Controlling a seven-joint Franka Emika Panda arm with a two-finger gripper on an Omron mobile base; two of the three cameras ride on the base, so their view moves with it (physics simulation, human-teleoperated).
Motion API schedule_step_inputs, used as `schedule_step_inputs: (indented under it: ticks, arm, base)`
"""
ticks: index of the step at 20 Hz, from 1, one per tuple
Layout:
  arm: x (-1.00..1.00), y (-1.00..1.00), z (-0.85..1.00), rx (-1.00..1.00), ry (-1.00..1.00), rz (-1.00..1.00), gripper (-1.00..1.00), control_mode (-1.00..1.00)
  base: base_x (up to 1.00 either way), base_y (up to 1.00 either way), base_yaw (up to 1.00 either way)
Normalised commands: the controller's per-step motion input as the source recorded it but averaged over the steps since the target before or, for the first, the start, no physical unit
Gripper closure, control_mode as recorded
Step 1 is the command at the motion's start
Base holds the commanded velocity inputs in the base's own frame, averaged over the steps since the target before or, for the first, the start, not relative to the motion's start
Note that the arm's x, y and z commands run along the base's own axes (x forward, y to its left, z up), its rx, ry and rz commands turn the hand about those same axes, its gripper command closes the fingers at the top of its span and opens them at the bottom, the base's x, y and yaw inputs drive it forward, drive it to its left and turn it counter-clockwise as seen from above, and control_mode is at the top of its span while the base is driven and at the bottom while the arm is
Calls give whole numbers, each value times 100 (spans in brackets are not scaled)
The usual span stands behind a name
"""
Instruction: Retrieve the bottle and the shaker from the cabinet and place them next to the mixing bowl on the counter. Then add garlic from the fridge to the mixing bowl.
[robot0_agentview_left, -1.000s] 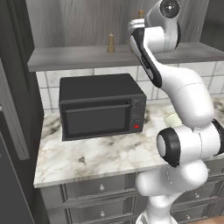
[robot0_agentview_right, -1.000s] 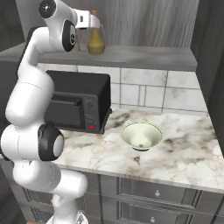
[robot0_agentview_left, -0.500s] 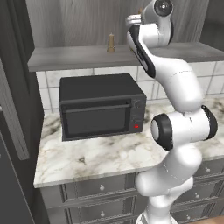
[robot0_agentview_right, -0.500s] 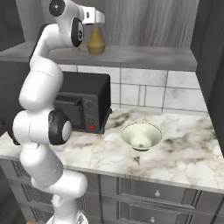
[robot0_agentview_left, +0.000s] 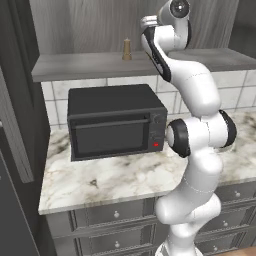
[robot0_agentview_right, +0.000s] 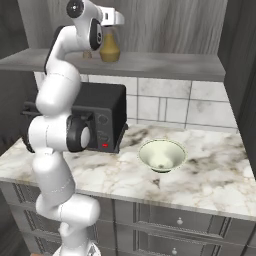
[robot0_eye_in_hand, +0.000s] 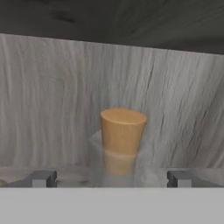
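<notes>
Reach phase. The arm has swung its wide-open 2-finger gripper (robot0_eye_in_hand: 112, 178) up to the grey wooden cabinet shelf (robot0_agentview_right: 165, 64), fingers apart, facing the amber cork-stoppered glass bottle (robot0_eye_in_hand: 121, 144). The small brass shaker (robot0_agentview_left: 127, 50) stands well apart; the pale ceramic mixing bowl (robot0_agentview_right: 162, 155) waits on the counter.

The 2 base views look forward and down from behind the arm, 1 from its left, 1 from its right, sharing the microwave (robot0_agentview_left: 115, 121), counter (robot0_agentview_left: 120, 180) and shelf (robot0_agentview_right: 150, 64). The hand view faces the cabinet's far wall, close to the bottle (robot0_eye_in_hand: 122, 140).
</notes>
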Motion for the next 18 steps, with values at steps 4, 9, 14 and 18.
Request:
schedule_step_inputs:
  ticks: [4,9,14,18]
  arm:
    - [60,-3,0,0,1,0,-100,-100]
    - [58,-4,1,0,1,0,-100,-100]
    - [45,0,7,0,1,0,100,-100]
    - [8,-5,16,1,0,0,100,-100]
  base:
    - [0,0,0]
    - [0,0,0]
    - [0,0,0]
    - [0,0,0]
